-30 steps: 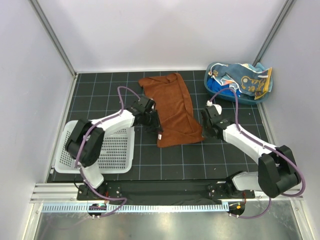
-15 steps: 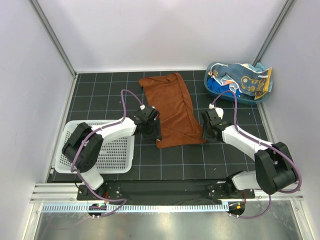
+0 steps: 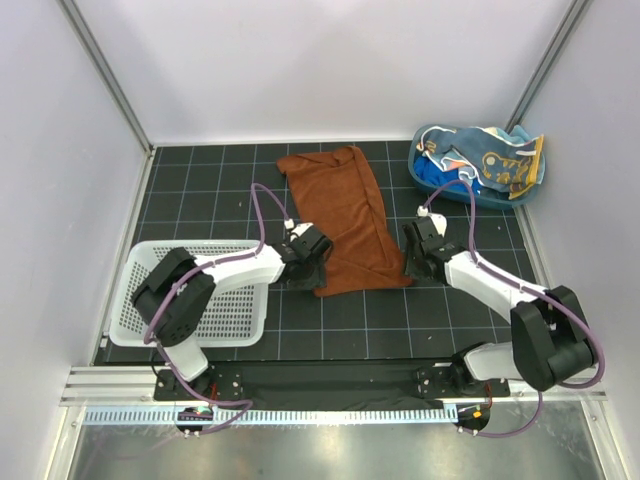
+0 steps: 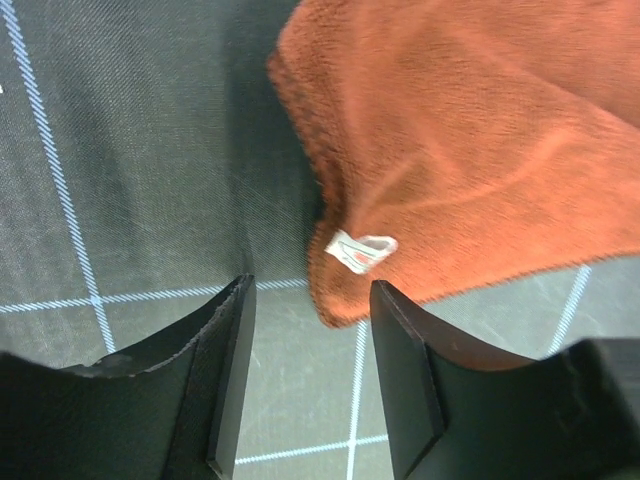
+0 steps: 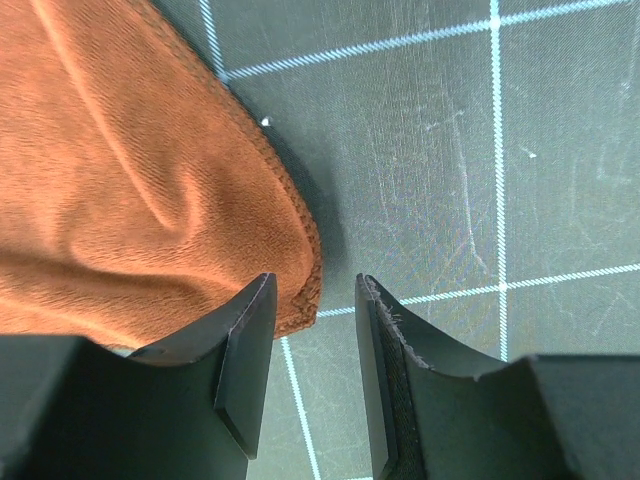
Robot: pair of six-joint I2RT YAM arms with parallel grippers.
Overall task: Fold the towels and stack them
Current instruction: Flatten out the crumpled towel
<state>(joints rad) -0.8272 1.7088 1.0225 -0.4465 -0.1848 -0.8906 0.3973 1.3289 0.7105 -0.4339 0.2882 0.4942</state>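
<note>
Towel (image 3: 338, 215), rust-brown, lies flat on mat (image 3: 200, 200), its near corners between the parted jaws of left gripper (image 4: 310, 295) and right gripper (image 5: 315, 290).

Open mat (image 3: 340, 320) stretches along the near edge of the brown towel (image 3: 340, 200) and to its left and right. The basket (image 3: 230, 310) blocks the near left. The tub (image 3: 420, 176), heaped with towels (image 3: 495, 160), fills the far right corner.

Top external: fixed, high behind the near edge, looking down on the whole table (image 3: 200, 190). Left wrist: close over the rust-brown towel (image 3: 345, 215), near-left corner. Right wrist: likewise, near-right corner. Towel common to all.
</note>
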